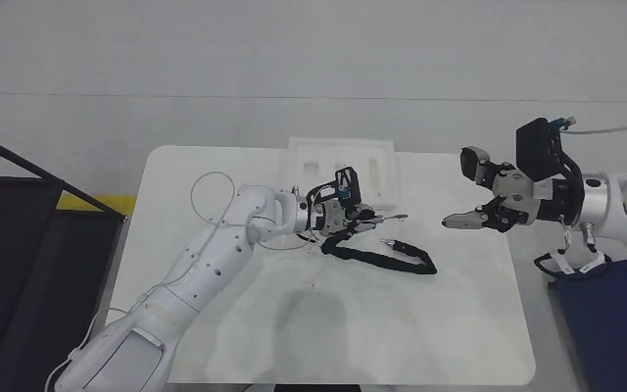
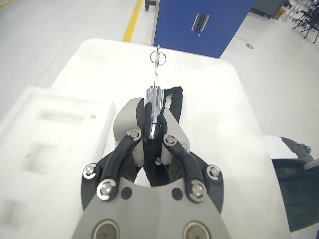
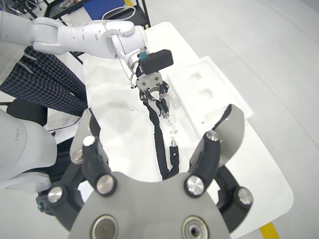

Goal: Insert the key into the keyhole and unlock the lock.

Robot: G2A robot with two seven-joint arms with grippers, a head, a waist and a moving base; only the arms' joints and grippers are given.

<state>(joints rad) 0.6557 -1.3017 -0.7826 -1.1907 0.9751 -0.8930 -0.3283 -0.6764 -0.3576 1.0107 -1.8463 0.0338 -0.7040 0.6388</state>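
A little right of centre over the white table [image 1: 470, 323]: left gripper [image 2: 152, 110] clamped on the chrome lock barrel [image 2: 154, 100], keyhole end turned rightward toward the other arm, presumably to brace it against twisting. Just right of the barrel: key [image 2: 156, 72] seated in the keyhole, ring [image 2: 158, 57] dangling at its outer end. Nearer, trailing rightward across the table: black cable [image 1: 377, 257], its free metal end [image 3: 173, 142] lying apart from the barrel (probably a sign of a lock already released). At the far edge: white foam tray [image 1: 343, 162]. Far right, over the table's edge: right gripper [image 1: 462, 193], fingers spread wide, holding nothing, well apart from the key.
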